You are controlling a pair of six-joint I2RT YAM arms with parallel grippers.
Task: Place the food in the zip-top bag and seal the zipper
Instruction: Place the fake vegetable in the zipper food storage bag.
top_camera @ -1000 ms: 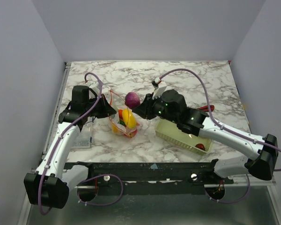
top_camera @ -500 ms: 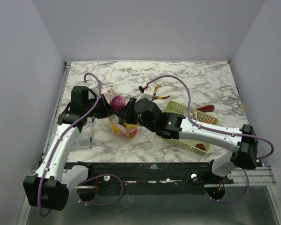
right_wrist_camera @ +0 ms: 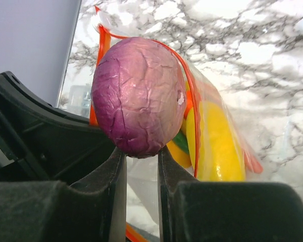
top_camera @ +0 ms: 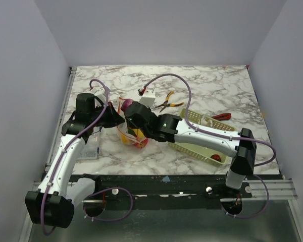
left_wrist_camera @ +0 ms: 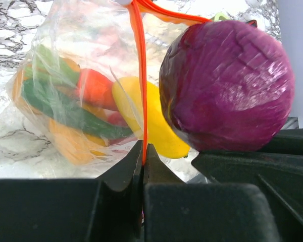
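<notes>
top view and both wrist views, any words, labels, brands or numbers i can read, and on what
None can be read in any view.
The bag, its zipper and the purple piece show no print.
The basket and pliers are too small to tell.

The left arm and right arm have white shells with black joints and bases. A purple cable loops along each. The left gripper and right gripper are matte black. A white box sits at 1 o'clock from the right wrist.
</notes>
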